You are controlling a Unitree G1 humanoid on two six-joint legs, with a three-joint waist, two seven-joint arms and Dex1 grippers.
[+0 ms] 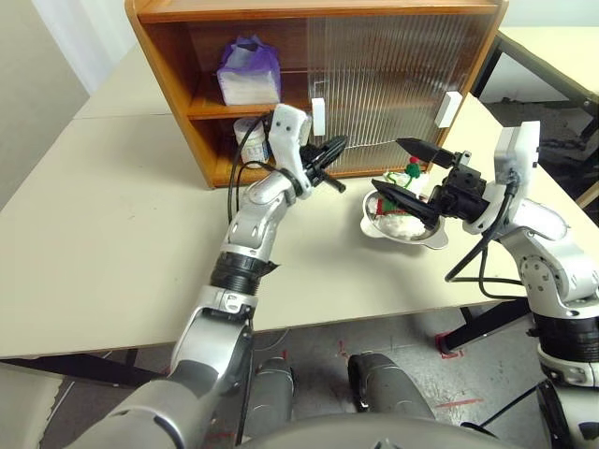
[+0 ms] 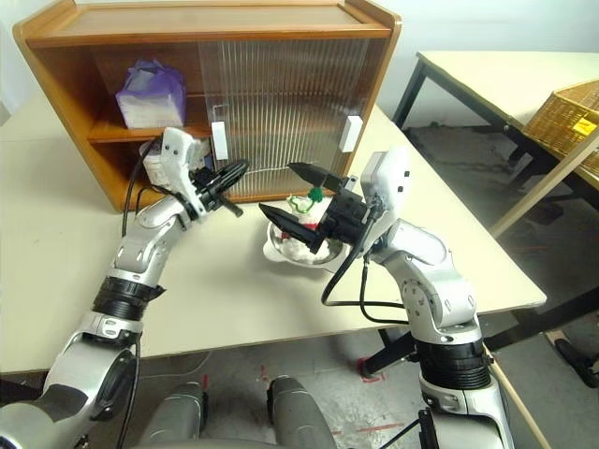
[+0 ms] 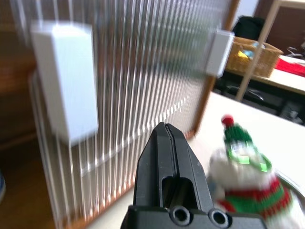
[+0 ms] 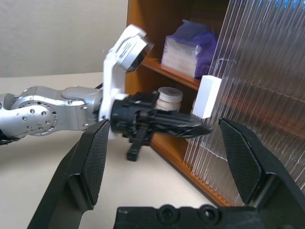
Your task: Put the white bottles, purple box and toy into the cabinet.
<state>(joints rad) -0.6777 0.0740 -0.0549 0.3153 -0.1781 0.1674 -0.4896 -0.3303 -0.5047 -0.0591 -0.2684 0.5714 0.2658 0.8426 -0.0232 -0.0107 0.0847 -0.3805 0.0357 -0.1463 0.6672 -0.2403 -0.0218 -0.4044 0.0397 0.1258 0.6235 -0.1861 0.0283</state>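
The brown cabinet [image 1: 168,56] stands at the back of the table, its left half open. The purple box [image 1: 248,70] lies on its upper shelf. A white bottle [image 4: 169,99] stands on the lower shelf, partly hidden behind my left wrist. My left gripper [image 1: 335,147] is shut and empty, just in front of the left sliding door's white handle [image 1: 318,117]. The toy [image 3: 243,167] sits upright in a steel bowl [image 1: 426,238] on the table. My right gripper [image 1: 407,173] hangs open just above the bowl and toy, nothing between its fingers.
Both ribbed sliding doors cover the cabinet's right half; a second white handle [image 1: 447,108] is at its right edge. Another table [image 2: 505,75] stands to the right with a wicker basket [image 2: 566,112]. Bare tabletop [image 1: 112,224] lies to the left.
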